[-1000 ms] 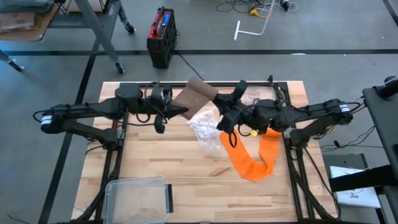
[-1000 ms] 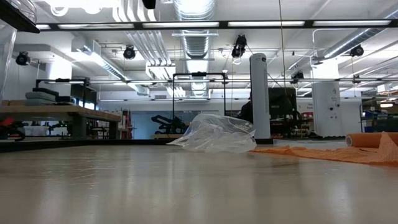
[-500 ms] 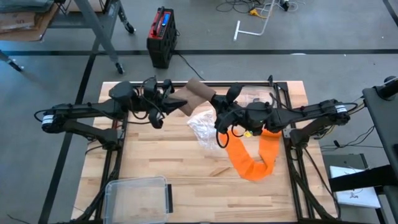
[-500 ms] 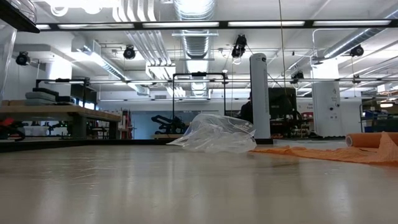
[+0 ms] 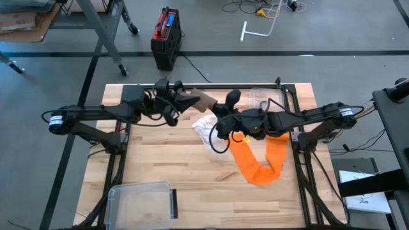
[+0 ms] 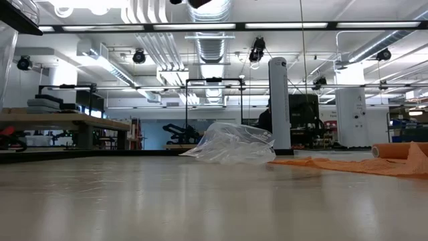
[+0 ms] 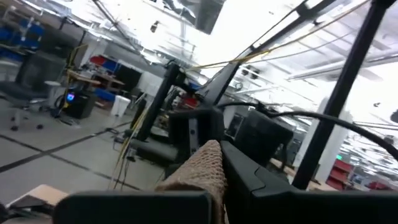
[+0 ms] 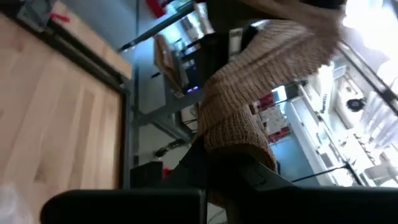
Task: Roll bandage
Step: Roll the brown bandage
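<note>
Bandage, tan, woven: held above the far middle of a light wooden table; concrete workshop floor around. Left gripper and right gripper each clamped on one end, strip stretched between them.

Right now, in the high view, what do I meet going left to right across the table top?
Clear plastic container → left gripper shut on the tan bandage → right gripper shut on the bandage's other end → orange bandage.
</note>
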`<state>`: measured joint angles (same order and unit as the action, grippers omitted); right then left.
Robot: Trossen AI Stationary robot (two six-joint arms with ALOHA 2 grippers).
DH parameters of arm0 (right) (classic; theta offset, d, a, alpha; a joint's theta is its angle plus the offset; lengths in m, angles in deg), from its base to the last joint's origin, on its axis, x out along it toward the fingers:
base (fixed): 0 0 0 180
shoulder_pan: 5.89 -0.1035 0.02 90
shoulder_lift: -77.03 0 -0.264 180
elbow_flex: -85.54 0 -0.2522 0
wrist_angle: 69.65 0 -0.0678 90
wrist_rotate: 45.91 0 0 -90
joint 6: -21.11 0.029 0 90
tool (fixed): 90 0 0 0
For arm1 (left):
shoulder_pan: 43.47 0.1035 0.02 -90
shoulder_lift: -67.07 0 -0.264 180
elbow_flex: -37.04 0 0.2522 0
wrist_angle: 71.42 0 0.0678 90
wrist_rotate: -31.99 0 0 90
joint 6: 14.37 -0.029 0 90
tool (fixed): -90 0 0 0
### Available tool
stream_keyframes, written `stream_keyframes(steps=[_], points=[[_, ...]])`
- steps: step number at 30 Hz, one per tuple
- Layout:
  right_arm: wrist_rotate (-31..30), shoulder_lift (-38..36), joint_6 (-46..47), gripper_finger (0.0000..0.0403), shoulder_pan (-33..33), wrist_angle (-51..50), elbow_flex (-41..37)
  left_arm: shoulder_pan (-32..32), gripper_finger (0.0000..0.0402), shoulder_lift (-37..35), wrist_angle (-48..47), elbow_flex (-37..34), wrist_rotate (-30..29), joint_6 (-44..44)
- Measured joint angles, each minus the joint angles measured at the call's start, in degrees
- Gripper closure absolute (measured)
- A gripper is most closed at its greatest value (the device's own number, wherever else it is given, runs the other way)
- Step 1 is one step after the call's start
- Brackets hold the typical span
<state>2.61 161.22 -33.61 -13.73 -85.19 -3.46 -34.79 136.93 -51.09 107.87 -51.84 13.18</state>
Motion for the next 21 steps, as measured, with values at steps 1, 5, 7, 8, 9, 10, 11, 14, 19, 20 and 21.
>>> stream_keyframes(steps=[1,5,7,8,9,10,11,14,19,20,21], points=[[0.48,0.38,0.92,0.0390,0.00,0.24,0.01,0.00,0.0402,0.24,0.06,0.00,-0.72,0.00],[3.60,1.17,4.44,0.0390,-0.31,-0.71,-0.02,0.22,0.0401,1.14,-1.07,0.00,-2.24,-0.70],[4.45,1.17,6.15,0.0390,-0.71,-1.13,-0.13,0.67,0.0397,1.00,-3.00,-0.02,-2.34,-2.04],[5.44,1.17,7.12,0.0390,-0.97,-1.09,-0.15,0.96,0.0393,0.80,-3.83,-0.02,-2.51,-2.45],[6.40,1.15,7.90,0.0390,-1.22,-1.07,-0.19,1.22,0.0388,0.48,-4.62,-0.02,-2.54,-2.63],[7.40,1.05,8.94,0.0390,-1.50,-1.06,-0.22,1.46,0.0380,0.27,-5.22,-0.02,-2.49,-2.66],[8.34,1.00,9.86,0.0390,-1.65,-0.98,-0.22,1.68,0.0371,0.19,-5.29,-0.02,-2.32,-2.66],[10.77,0.91,12.44,0.0390,-1.62,-0.96,-0.24,1.86,0.0335,-0.06,-5.47,-0.02,-0.34,-2.63],[15.48,1.00,16.48,0.0390,-1.66,-0.94,-0.37,1.86,0.0252,-0.79,-7.69,0.00,2.52,-1.93],[16.31,1.00,17.53,0.0390,-1.71,-0.94,-0.37,1.86,0.0236,-1.12,-8.80,0.00,2.57,-2.42],[17.26,1.00,18.27,0.0390,-1.80,-0.90,-0.39,1.86,0.0220,-1.45,-10.12,0.00,2.57,-3.18]])
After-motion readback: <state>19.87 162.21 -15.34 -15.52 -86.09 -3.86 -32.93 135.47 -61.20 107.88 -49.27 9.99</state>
